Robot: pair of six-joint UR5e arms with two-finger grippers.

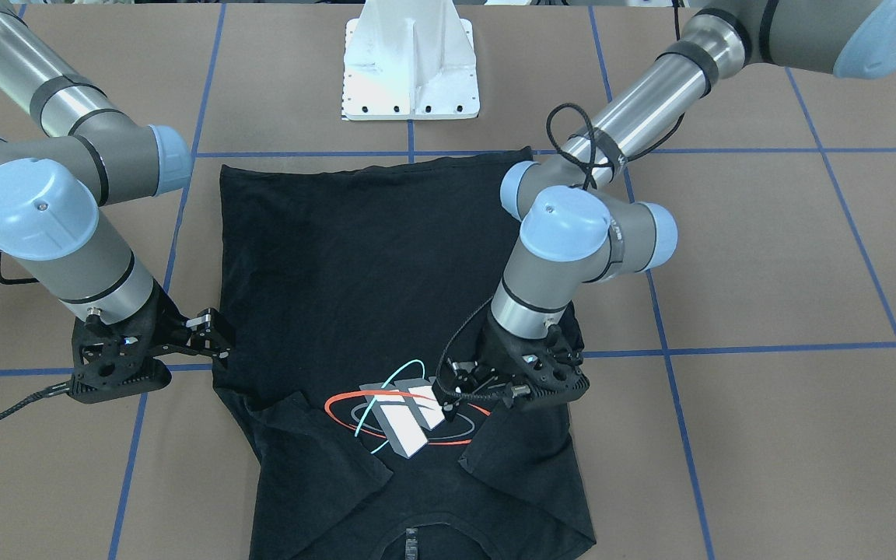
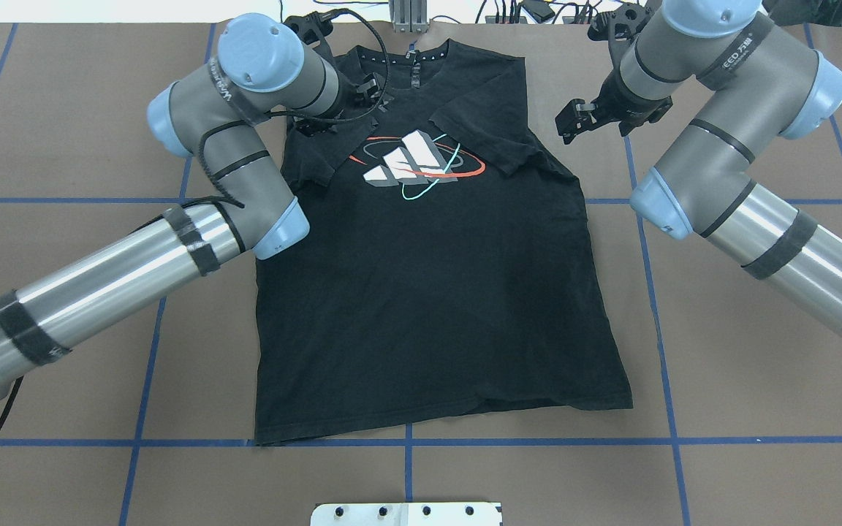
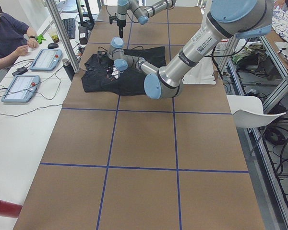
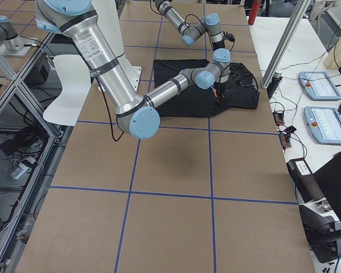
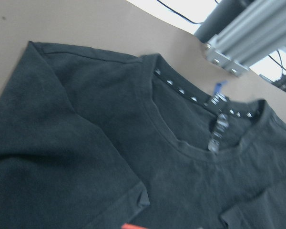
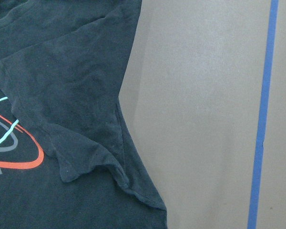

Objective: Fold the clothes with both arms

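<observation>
1. Table: flat, matt brown board surface, divided into large squares by blue tape lines.

2. T-shirt: black, soft knit. It lies spread at the middle of the table, print side up, with the hem toward my base and the collar at the far edge. The body is mostly smooth, with slight ripples along the hem. Both short sleeves are folded inward onto the chest.

3. My left arm: silver-grey tube with pale blue joint caps and a black cable looped round it. It reaches over the shirt's shoulder.

4. My right arm: same build, off the cloth on the other side.

5. Pedestal base: white painted metal with a bolted flange.

6. Graphic: grey-white slanted bars ringed by red and cyan ovals, between the two folded sleeves.

7. Collar: round and ribbed, with dotted tape inside.

8. My right gripper: black, fingers parted and holding nothing, over bare table just beside the sleeve fold.

9. My left gripper: black, low over the folded sleeve at the print's edge. I cannot tell how its fingers are set.
</observation>
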